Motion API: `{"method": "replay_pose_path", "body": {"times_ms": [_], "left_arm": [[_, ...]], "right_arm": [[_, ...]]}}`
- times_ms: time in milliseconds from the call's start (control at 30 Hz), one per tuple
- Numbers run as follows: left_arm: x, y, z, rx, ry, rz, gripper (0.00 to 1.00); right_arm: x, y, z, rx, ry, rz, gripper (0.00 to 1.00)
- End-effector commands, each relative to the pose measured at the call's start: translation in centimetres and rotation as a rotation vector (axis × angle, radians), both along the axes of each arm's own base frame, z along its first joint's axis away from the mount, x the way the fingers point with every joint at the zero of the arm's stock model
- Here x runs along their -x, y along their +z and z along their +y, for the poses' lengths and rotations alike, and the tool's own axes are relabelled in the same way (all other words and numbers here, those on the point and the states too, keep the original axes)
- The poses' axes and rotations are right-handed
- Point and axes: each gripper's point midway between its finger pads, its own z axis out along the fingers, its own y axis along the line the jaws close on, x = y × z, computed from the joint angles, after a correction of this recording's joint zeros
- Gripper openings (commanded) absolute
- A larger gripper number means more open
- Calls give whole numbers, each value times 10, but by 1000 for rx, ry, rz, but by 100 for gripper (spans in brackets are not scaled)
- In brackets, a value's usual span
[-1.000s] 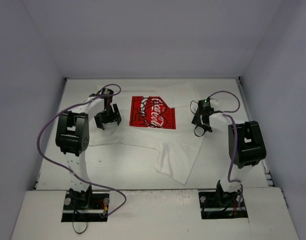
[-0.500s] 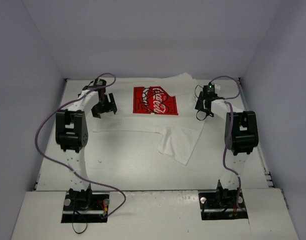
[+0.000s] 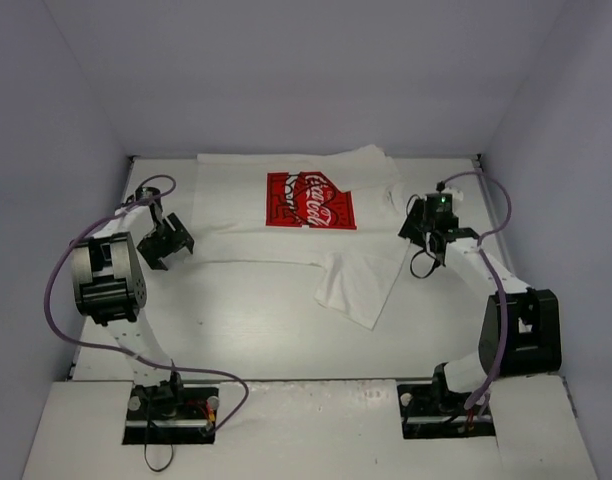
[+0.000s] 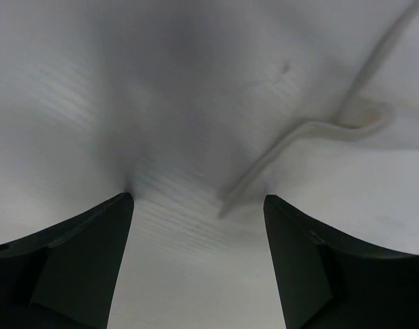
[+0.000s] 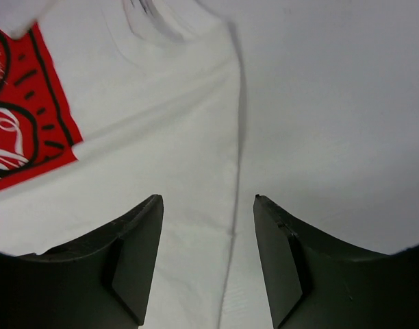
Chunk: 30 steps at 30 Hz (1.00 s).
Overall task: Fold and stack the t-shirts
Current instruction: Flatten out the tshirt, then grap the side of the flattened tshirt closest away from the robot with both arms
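Since a moment ago the left gripper (image 3: 166, 243) has drawn off the t-shirt (image 3: 276, 240) toward the left edge of the tabletop (image 3: 246, 320) and now sits over bare surface just beside the cloth's left border; its jaws stand wide apart with nothing between them, as the left wrist view (image 4: 196, 199) confirms; the right gripper (image 3: 431, 235) has risen and hangs over the shirt's right border, jaws also parted and holding nothing (image 5: 208, 199); the shirt itself lies where it did half a second ago; the tabletop is white and flat, closed in by plain pale walls (image 3: 306, 80) on three sides; the shirt lies against the far edge, its long axis running left to right, the red print (image 3: 310, 201) facing up with its top toward the far edge; a loose flap (image 3: 358, 288) juts toward the near edge.
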Motion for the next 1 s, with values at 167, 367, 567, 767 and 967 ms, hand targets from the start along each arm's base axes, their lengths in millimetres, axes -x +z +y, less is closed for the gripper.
{"method": "replay_pose_path", "body": {"times_ms": [167,367,567,767,967], "left_arm": [[-33,6,-22,122,14,-126,67],[-9,-5,-34,145,14,-81,64],[7,-22,-53,128,-26,-20,53],[11,-23,-43,75,-12,-7,29],[1,-10,-40,54,-29,-44,0]], "right_arm": [[29,-24,8,-62,-12,34,52],[41,-30,3,-56,-34,44,52],[43,-38,0,-49,-54,66,52],[41,-38,1,-48,-51,66,52],[46,-51,1,-47,-50,107,52]]}}
